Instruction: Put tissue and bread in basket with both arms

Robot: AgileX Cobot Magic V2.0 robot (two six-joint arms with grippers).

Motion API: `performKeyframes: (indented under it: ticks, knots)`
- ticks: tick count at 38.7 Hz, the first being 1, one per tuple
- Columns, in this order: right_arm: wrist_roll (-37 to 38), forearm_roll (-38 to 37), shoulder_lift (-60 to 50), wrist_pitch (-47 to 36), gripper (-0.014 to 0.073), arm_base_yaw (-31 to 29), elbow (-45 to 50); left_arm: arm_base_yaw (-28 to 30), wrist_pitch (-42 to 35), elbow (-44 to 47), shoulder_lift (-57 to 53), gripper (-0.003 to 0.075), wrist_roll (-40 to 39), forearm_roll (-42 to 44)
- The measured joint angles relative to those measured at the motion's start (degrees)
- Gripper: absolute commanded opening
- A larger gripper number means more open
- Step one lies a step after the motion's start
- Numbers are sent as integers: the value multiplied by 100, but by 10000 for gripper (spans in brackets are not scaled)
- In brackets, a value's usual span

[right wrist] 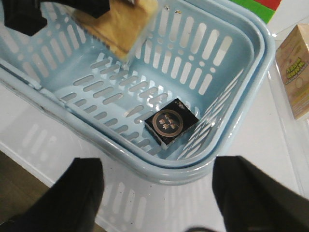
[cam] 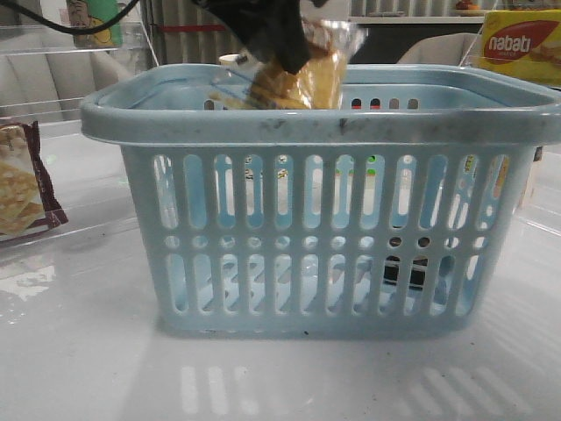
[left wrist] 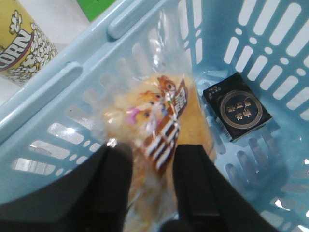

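The light-blue basket [cam: 324, 123] stands mid-table. My left gripper [cam: 280, 39] is shut on the bread [cam: 302, 79], a golden bun in a clear wrapper, and holds it just above the rim, over the basket's inside. In the left wrist view the fingers [left wrist: 198, 183] pinch the bread [left wrist: 164, 125] over the basket [left wrist: 63, 82]. The tissue [left wrist: 239, 107], a flat black packet, lies on the basket floor [right wrist: 96, 92]; it also shows in the right wrist view [right wrist: 171, 121] and through the slots [cam: 405, 272]. My right gripper [right wrist: 157, 164] is open and empty, outside the basket above the table.
A maroon-edged cracker packet [cam: 22, 184] lies at the left. A yellow nabati box [cam: 521, 44] stands at the back right. A popcorn cup [left wrist: 21, 43] stands beside the basket. A pale carton [right wrist: 294, 67] stands on the basket's other side.
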Motion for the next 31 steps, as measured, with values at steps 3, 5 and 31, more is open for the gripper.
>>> performKeyframes:
  ticks: [3, 5, 31]
  knots:
    - [0, 0, 0, 0, 568, 0, 0, 0, -96, 0, -26, 457, 0, -98]
    - [0, 0, 0, 0, 568, 0, 0, 0, -109, 0, -78, 457, 0, -172]
    - [0, 0, 0, 2, 568, 0, 0, 0, -522, 2875, -4166, 457, 2, -620]
